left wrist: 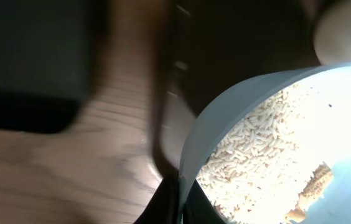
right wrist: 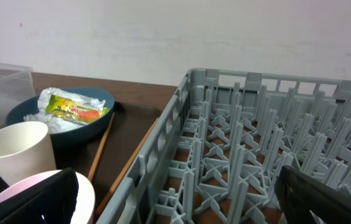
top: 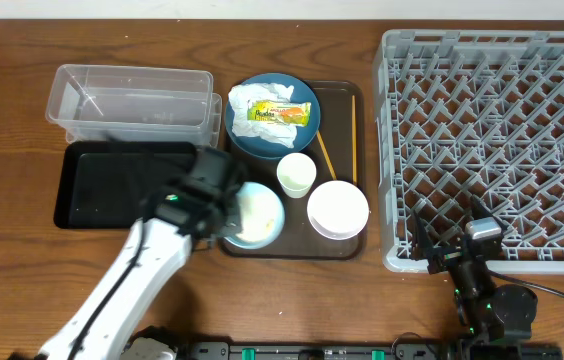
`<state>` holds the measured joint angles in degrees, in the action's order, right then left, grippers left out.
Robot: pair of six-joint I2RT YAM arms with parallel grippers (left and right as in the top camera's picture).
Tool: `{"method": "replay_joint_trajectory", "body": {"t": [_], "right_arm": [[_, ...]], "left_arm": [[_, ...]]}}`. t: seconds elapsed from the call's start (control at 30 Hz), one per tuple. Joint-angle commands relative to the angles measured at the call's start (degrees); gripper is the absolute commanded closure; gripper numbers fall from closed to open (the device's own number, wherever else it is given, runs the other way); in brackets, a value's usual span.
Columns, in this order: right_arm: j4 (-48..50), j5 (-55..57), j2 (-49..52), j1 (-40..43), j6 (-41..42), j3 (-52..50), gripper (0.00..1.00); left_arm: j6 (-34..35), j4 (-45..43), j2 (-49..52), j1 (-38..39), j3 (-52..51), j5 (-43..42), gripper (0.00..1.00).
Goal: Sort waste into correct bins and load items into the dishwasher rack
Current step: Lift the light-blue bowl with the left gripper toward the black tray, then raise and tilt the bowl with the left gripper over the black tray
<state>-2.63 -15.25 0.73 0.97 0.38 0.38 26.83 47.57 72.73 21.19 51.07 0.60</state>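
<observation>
Left claw [left wrist: 180,202] clenched on blue bowl [top: 259,216] rim, bowl at front-left corner of brown tray [top: 343,130]. Risk: thin pinch slips w/ tilt, rice [left wrist: 256,155] spills onto desk [top: 12,100] short of black tray [top: 102,187]. Right claw [top: 449,240] released, idle.

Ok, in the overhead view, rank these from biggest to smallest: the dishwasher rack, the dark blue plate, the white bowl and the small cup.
1. dishwasher rack
2. dark blue plate
3. white bowl
4. small cup
No two look alike in size.
</observation>
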Motion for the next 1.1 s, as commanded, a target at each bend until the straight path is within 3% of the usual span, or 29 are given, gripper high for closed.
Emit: {"method": "replay_joint_trajectory", "body": {"t": [0.0,0.33,0.57,1.07], "right_arm": [[-0.17,-0.22,-0.09,-0.63,-0.24,-0.07,0.01],[-0.17,-0.22,-0.09,-0.63,-0.24,-0.07,0.01],[-0.17,-0.22,-0.09,-0.63,-0.24,-0.07,0.01],[-0.17,-0.22,-0.09,-0.63,-0.24,-0.07,0.01]], "left_arm": [[1.55,0.31,-4.66,-5.90,-0.17,4.09,0.94],[3.78,-4.11,-8.85,-25.79,-0.17,10.08,0.94],[5.22,-9.64,-5.75,-34.16,-0.17,11.23,0.94],[5.20,-17.09,8.11,-37.68,-0.17,29.57,0.94]]}}
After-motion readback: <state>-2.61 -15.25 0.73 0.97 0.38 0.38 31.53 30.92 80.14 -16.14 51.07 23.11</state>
